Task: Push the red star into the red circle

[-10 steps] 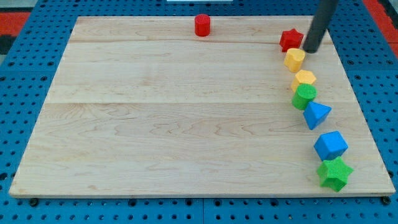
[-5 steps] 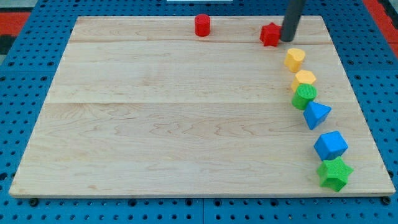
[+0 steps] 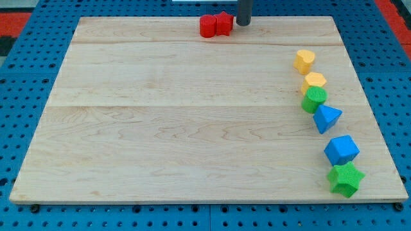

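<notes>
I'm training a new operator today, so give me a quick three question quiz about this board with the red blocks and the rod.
1. True or false: the red star touches the red circle.
2. Where is my tip relative to the red star? A) at the view's left of it B) just at the view's right of it C) at the view's bottom edge
3. Fill in: the block lowest in the column at the view's right is the green ____.

Key: 1 true; 2 B; 3 star.
</notes>
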You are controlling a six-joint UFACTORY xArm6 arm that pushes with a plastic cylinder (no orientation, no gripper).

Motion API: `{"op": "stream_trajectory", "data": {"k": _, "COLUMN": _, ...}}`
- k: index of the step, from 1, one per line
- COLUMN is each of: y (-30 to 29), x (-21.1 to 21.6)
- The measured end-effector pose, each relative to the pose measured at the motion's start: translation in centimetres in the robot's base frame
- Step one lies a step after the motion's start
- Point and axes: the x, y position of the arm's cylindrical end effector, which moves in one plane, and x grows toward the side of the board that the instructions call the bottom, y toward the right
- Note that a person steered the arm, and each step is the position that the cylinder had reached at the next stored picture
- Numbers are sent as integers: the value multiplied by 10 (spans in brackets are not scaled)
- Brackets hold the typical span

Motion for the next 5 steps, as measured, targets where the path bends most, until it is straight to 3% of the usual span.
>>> {"op": "stream_trajectory", "data": {"k": 2, "y": -77, "x": 1}}
{"op": "stream_trajectory", "data": {"k": 5, "y": -99, "x": 9}}
